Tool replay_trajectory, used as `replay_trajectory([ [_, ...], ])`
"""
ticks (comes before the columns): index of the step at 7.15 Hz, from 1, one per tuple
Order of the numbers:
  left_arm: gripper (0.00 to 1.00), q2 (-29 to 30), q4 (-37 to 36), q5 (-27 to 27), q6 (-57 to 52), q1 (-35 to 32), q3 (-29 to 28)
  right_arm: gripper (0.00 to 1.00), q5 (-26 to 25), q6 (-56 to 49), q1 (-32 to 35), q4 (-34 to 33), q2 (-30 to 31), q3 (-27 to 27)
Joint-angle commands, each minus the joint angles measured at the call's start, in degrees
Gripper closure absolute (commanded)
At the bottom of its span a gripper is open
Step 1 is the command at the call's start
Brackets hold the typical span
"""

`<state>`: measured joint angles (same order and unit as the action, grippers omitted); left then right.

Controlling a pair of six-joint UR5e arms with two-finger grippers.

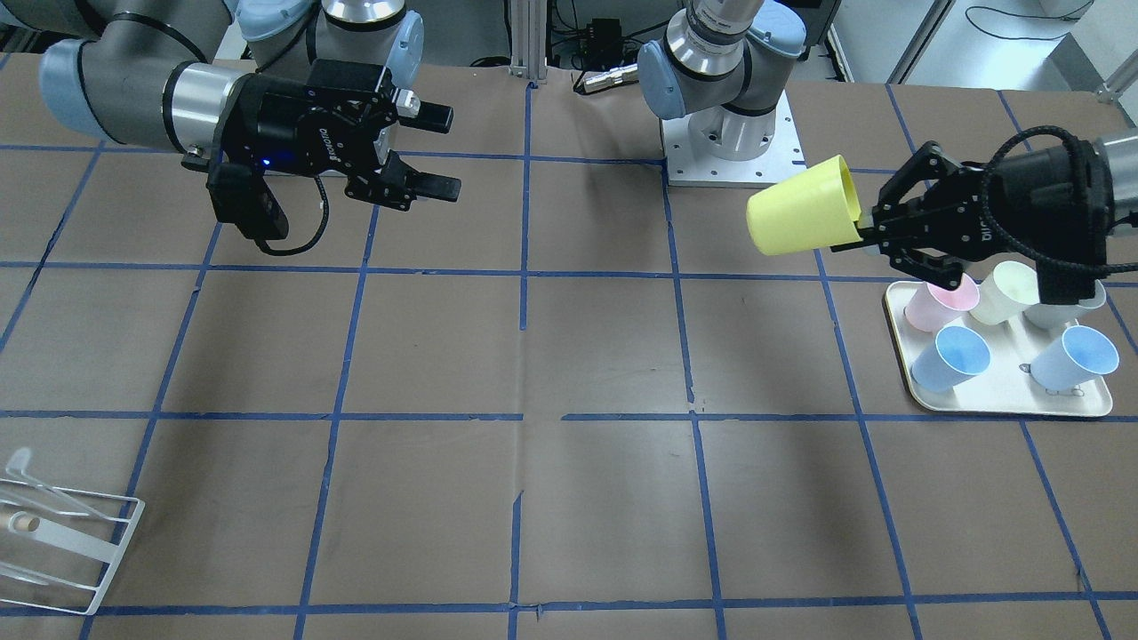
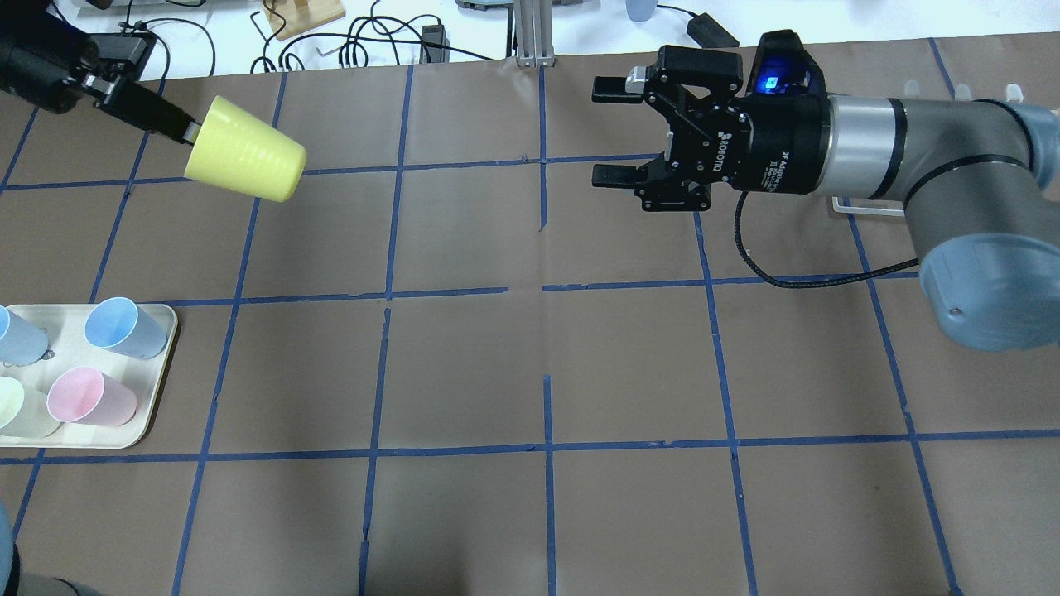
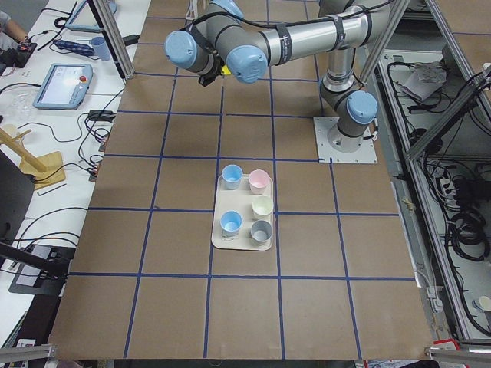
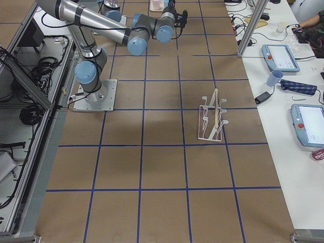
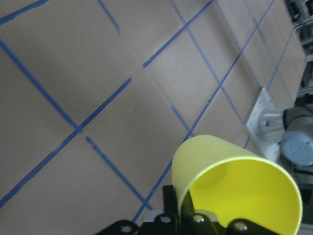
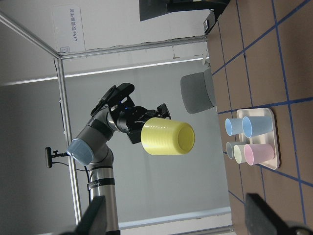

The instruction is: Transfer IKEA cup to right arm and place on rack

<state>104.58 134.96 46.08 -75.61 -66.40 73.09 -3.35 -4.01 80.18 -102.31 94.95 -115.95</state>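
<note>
The bright yellow IKEA cup (image 1: 800,218) hangs on its side in the air, above the table. My left gripper (image 1: 864,227) is shut on its rim, and the cup's closed base points toward the right arm. In the overhead view the cup (image 2: 244,160) is at the far left, held by the left gripper (image 2: 187,132). My right gripper (image 2: 609,131) is open and empty, level with the cup and facing it across a wide gap. The right wrist view shows the cup (image 6: 166,137) straight ahead. The white wire rack (image 1: 53,542) stands on the table near the right arm's side.
A cream tray (image 1: 1005,404) under the left gripper holds several upright cups: pink (image 1: 941,300), pale cream (image 1: 1009,292) and light blue (image 1: 951,356). The brown table has a blue tape grid. The rack also shows in the exterior right view (image 4: 212,119).
</note>
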Motion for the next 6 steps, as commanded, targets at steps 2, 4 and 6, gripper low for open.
replay_trajectory([
  [2,1.00,-5.4,2.6,-24.6,-0.2,-4.9,14.3,0.00,-2.8,1.6,0.2,-7.8,0.0,0.1],
  [4,1.00,-8.5,2.6,-34.3,-1.3,-7.3,21.0,0.00,-2.5,4.9,0.4,-7.9,0.0,0.0],
  [6,1.00,-10.6,2.5,-43.0,-1.6,-10.0,26.3,0.00,2.6,12.0,0.4,-7.9,0.0,0.0],
])
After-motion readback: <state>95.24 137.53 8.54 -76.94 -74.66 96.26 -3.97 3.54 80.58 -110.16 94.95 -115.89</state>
